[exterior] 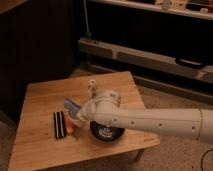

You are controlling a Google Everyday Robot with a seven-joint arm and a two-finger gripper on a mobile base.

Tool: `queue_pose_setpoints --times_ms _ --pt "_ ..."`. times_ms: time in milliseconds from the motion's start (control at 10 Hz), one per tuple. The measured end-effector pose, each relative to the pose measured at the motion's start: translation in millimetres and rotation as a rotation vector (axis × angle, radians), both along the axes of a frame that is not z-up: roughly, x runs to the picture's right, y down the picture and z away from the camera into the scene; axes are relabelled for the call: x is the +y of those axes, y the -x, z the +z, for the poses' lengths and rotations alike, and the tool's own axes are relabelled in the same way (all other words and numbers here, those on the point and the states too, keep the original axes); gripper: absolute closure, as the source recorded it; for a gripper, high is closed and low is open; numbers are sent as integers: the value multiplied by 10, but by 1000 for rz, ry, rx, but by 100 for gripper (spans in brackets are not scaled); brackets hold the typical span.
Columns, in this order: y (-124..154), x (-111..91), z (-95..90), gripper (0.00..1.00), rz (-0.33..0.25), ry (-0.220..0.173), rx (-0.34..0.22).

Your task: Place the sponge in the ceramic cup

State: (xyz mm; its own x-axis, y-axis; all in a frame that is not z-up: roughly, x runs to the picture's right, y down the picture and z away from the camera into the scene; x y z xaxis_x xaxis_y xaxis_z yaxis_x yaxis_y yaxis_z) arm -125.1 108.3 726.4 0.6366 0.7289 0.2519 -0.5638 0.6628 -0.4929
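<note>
Above the left half of the square wooden table (40, 150), the white two-finger gripper (76, 112) is opening at the small light-blue rectangular sponge (71, 105). The sponge sits tilted, just beside the flat black-and-white striped rectangle (59, 124) and near the wide black bowl (107, 133).

I take this for an indoor lab or storeroom corner rather than a home, though I can't be sure. A low wooden worktop (40, 145) with a butcher-block top stands on a speckled floor (170, 95) that looks like carpet. Dark panelling (40, 40) fills the upper left of the frame. Across the upper right runs a dark rack (150, 25) with a pale metal rail (145, 55) and a black handle (190, 64). My arm (160, 122) reaches in from the right, its pincer (75, 119) over the worktop's middle, lower left of centre.
</note>
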Motion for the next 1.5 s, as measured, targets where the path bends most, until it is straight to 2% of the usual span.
queue_pose_setpoints --times_ms 100,200,1500 --pt "2 3 0 22 0 0 0" --pt "-3 6 2 20 0 1 3" --pt "-15 34 -3 20 -3 -7 22"
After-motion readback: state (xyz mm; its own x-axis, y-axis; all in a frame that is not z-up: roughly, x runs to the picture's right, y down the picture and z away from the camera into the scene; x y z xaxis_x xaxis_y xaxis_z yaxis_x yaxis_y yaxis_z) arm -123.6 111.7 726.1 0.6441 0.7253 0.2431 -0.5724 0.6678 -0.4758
